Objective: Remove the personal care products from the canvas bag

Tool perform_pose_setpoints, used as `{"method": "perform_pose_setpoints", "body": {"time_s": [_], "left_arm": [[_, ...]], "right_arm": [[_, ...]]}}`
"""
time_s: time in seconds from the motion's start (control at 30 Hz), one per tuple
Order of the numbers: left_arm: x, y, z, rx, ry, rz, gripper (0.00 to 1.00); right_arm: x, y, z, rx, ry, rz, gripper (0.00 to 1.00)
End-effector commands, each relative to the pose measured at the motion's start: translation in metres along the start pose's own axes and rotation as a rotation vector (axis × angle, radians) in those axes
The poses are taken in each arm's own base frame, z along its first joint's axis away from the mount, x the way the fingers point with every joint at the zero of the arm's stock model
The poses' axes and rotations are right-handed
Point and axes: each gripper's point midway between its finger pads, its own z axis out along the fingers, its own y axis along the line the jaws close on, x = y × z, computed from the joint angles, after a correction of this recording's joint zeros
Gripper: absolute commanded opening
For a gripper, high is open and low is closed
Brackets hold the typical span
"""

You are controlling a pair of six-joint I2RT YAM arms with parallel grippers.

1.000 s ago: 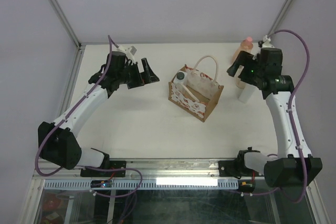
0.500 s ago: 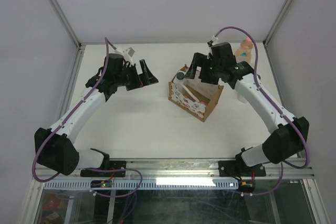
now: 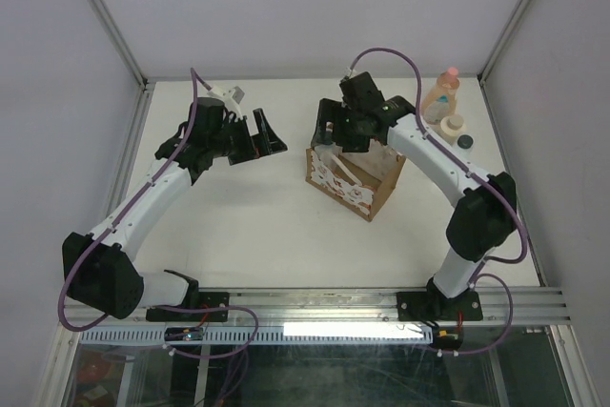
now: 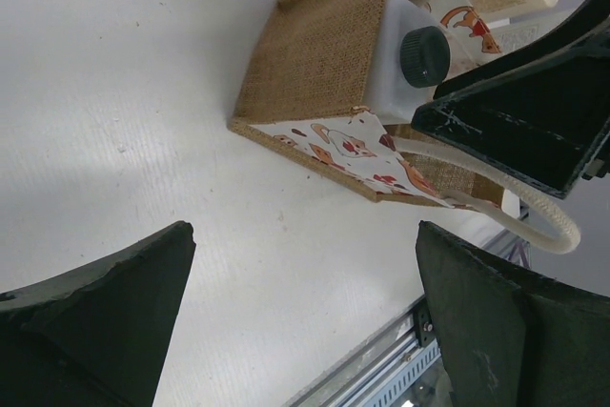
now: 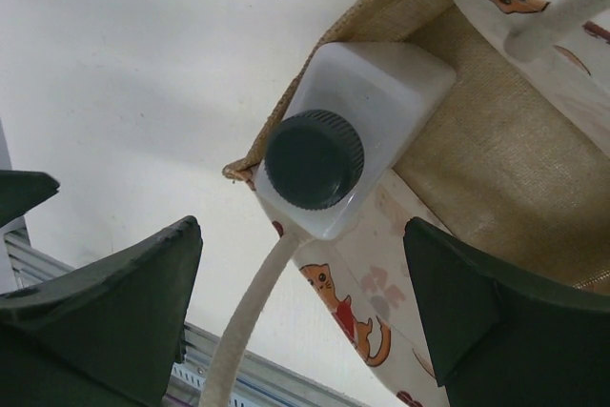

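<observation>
The canvas bag point(image 3: 355, 181) stands mid-table, brown with a cat-print side point(image 4: 353, 145) and cream rope handles point(image 5: 250, 316). One white bottle with a dark cap point(image 5: 315, 158) stands upright in the bag's corner point(image 4: 424, 55). My right gripper point(image 3: 334, 133) hovers open just above that corner, its jaws point(image 5: 300, 269) either side of the cap, touching nothing. My left gripper point(image 3: 266, 137) hangs open and empty over the table left of the bag point(image 4: 305, 240). Outside, at the far right, stand a peach-orange bottle point(image 3: 440, 95), a cream one with a round lid point(image 3: 451, 127) and a dark-capped white one point(image 3: 465, 142).
Grey walls and metal posts point(image 3: 112, 30) close in the table on three sides. An aluminium rail point(image 3: 315, 304) runs along the near edge between the arm bases. The bag's rope handle point(image 4: 538, 221) loops out toward the near side.
The right arm has swung from the right side of the table leftward to above the bag's far-left corner, jaws open throughout. The left arm has hardly moved.
</observation>
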Motion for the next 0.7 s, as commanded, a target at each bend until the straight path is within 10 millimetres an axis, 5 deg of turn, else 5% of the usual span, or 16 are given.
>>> {"method": "perform_pose_setpoints", "body": {"time_s": [0.0,0.67], "left_arm": [[-0.012,-0.013,-0.013,0.020,-0.061,0.063,0.99],[-0.013,-0.011,-0.008,0.013,-0.050,0.059,0.99]], "right_arm": [[-0.011,-0.001,0.000,0.061,-0.025,0.004,0.89],[-0.010,-0.021,0.028,0.202,0.044,-0.094,0.79]]}}
